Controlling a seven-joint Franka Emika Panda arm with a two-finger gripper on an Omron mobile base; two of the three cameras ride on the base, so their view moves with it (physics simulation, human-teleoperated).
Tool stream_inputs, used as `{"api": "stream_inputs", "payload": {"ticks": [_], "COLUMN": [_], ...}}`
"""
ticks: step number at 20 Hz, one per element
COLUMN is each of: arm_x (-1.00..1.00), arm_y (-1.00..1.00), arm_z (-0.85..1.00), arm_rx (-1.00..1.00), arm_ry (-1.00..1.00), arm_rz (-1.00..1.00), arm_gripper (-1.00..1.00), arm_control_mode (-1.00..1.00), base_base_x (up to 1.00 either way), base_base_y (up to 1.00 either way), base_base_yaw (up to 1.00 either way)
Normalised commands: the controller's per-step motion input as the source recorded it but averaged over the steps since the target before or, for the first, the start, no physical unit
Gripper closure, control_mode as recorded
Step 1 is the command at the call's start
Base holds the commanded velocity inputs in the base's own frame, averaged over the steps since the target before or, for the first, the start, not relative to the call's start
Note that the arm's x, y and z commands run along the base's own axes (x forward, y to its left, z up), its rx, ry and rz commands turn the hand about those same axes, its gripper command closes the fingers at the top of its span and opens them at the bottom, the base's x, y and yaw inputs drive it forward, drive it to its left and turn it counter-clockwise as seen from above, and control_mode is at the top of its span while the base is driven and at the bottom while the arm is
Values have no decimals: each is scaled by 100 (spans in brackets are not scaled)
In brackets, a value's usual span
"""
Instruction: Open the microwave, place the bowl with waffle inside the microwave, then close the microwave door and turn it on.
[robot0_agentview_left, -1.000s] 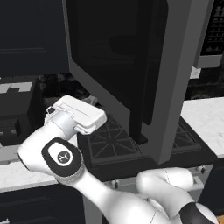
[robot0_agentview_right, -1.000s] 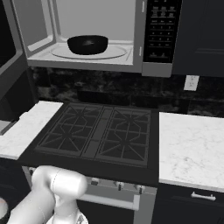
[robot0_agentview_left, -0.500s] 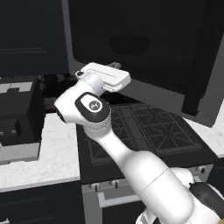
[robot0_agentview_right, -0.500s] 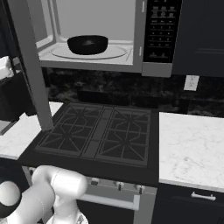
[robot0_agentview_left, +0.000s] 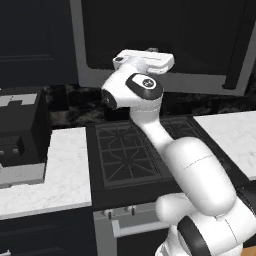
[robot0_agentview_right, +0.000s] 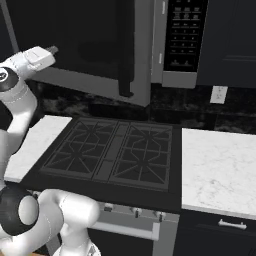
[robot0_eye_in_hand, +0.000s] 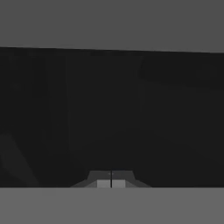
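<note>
Door swung from wide open to almost shut since the earlier frames, with the claw (robot0_eye_in_hand: 111, 183) up against the dark window of the microwave door (robot0_agentview_right: 85, 45), tips pressed together and pinching nothing. Right of the claw, the black bar handle (robot0_agentview_right: 126, 50) is still slightly proud of the microwave (robot0_agentview_right: 165, 50); the button panel (robot0_agentview_right: 185, 32) lies further right. Bowl with waffle can't be made out behind the glass, presumably inside; left to do: latch the door, press start.

The white arm (robot0_agentview_left: 165, 145) rose in a bent column, wrist level, hand pointing forward; its fingers (robot0_eye_in_hand: 103, 183) were pressed together, holding nothing.
</note>
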Motion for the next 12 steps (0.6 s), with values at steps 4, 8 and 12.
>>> {"api": "stream_inputs", "payload": {"ticks": [4,8,12], "arm_x": [42,77,94], "arm_y": [-46,-32,-10], "arm_z": [4,3,4], "arm_rx": [0,0,3], "arm_ry": [22,35,47], "arm_rz": [59,53,47], "arm_gripper": [100,100,100], "arm_control_mode": [-100,-100,-100], "base_base_x": [0,0,0], "base_base_y": [0,0,0], "base_base_yaw": [0,0,0]}}
